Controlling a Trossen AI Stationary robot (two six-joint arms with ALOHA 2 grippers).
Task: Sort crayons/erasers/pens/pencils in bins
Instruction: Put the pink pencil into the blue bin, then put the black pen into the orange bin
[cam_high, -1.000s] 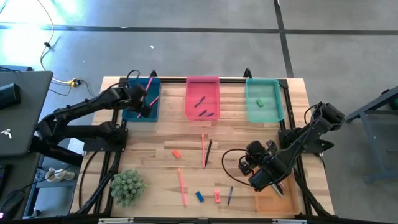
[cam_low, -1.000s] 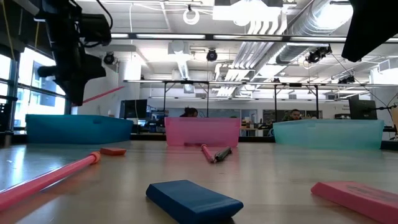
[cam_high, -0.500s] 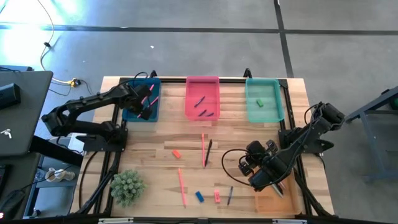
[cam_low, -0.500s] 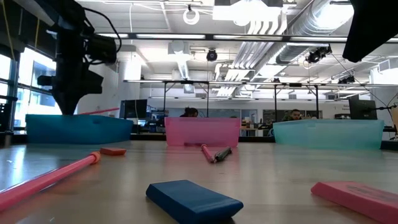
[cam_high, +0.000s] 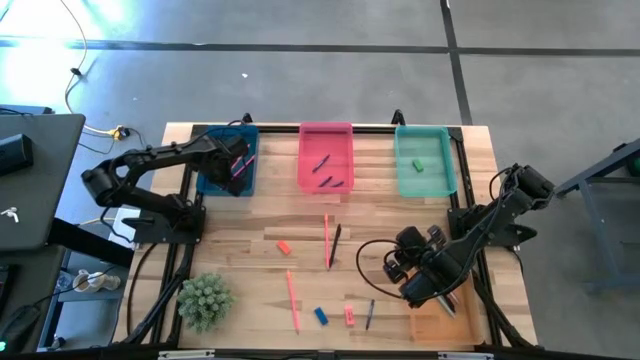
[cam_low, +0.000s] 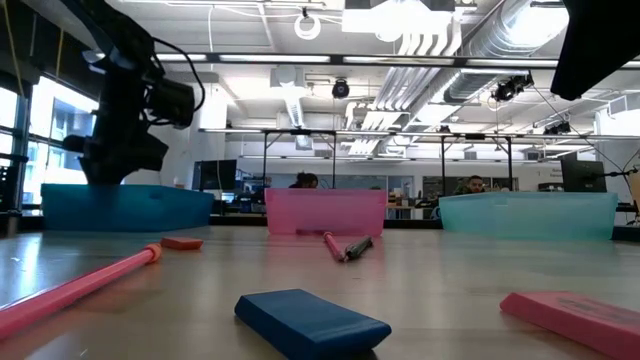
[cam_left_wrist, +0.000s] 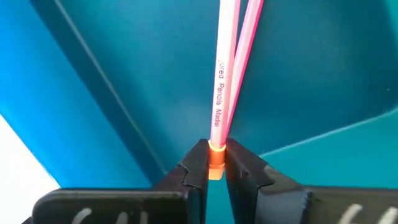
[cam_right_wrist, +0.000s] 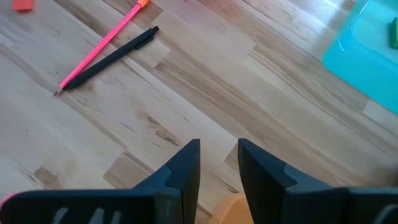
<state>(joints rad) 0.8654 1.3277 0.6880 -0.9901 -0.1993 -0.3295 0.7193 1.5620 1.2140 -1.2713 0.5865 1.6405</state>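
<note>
The left hand (cam_left_wrist: 216, 163) has come down into the blue bin (cam_high: 212, 178) at the worktop's far left, and it is clamped on the orange end of a pink pencil (cam_left_wrist: 225, 74). A second ago that pencil stood up at an angle above the bin's rim; now it lies low inside, alongside another pink stick already there, so the drop is probably only a release away. The low view agrees: the arm sits lower against the bin than before, and the pencil no longer shows above the wall. The right hand (cam_right_wrist: 219, 163) waits near the worktop's front right, its fingers narrowly parted and empty, unmoved across the frames. Loose on the worktop lie the blue eraser (cam_high: 321, 316), the pink eraser (cam_high: 349, 315), a small red eraser (cam_high: 284, 246) and several sticks.
</note>
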